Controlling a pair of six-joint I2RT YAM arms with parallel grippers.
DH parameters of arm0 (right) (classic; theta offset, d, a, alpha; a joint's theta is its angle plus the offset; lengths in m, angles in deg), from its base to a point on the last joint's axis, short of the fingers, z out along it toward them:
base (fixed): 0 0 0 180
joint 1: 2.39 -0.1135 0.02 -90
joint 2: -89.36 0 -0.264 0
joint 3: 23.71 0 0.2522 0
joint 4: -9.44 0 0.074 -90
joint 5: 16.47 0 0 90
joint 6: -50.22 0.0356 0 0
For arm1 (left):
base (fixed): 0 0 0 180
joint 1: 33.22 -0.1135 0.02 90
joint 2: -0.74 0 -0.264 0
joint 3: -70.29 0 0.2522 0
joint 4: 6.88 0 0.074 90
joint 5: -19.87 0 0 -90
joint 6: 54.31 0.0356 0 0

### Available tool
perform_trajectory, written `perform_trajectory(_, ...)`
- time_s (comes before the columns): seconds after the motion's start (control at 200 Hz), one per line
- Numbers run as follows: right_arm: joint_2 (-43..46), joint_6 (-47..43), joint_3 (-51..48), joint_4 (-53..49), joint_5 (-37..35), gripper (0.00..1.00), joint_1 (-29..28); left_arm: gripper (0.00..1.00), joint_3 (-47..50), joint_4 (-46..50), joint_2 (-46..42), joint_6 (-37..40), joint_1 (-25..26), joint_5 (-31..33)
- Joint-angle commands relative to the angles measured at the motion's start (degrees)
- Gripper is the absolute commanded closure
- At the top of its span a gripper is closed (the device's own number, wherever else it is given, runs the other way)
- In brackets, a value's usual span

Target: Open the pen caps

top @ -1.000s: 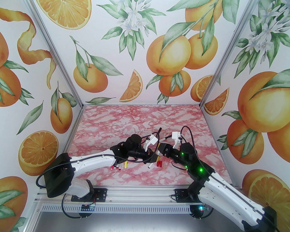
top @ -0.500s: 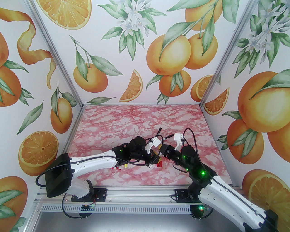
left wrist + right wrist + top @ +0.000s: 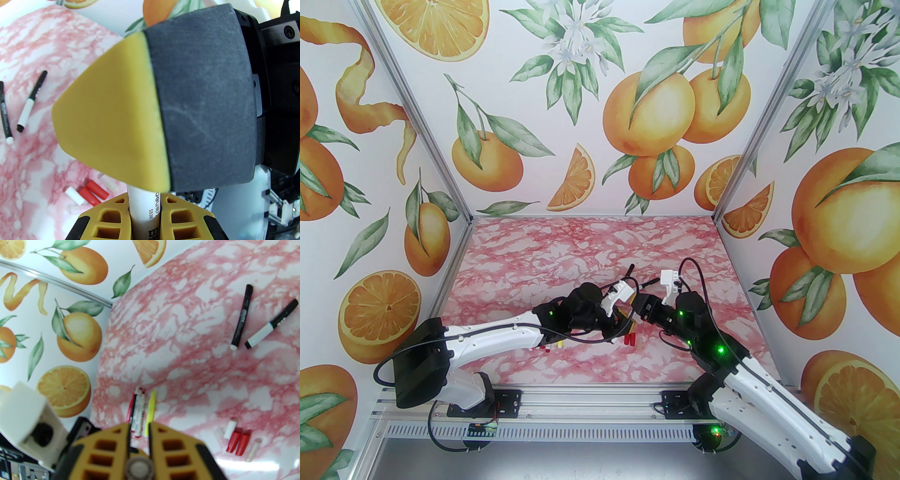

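White pen (image 3: 140, 206) sits gripped between left tool (image 3: 144, 199) and right tool (image 3: 139, 425).

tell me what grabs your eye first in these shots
The walls printed with big oranges and the pink marbled table under them hit first. At mid-table the left gripper and right gripper meet nose to nose, both shut on one white pen. Beside them on the table lie loose red caps and a white cap.
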Motion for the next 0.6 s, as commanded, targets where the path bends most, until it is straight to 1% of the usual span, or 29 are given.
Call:
perform_trajectory(0.0, -1.2, -1.86, 2.98, 2.48, -10.79, 0.9, 5.71, 1.0, 1.57, 7.56, -3.08, 2.63, 2.63, -5.54)
perform_trajectory(0.365, -3.29, -1.19, 2.94, 5.64, -7.04, 0.9, 12.46, 1.0, 3.72, 6.94, -4.68, 1.79, 2.64, -4.4)
perform_trajectory(0.45, -3.61, -0.85, 3.35, 6.18, -7.02, 0.9, 13.14, 1.0, 3.98, 6.77, -4.22, 1.48, 2.86, -3.83)
perform_trajectory(0.595, -4.22, -0.7, 4.54, 5.52, -8.41, 0.91, 13.24, 1.0, 2.99, 9.16, -3.09, 1.57, 3.43, -0.33)
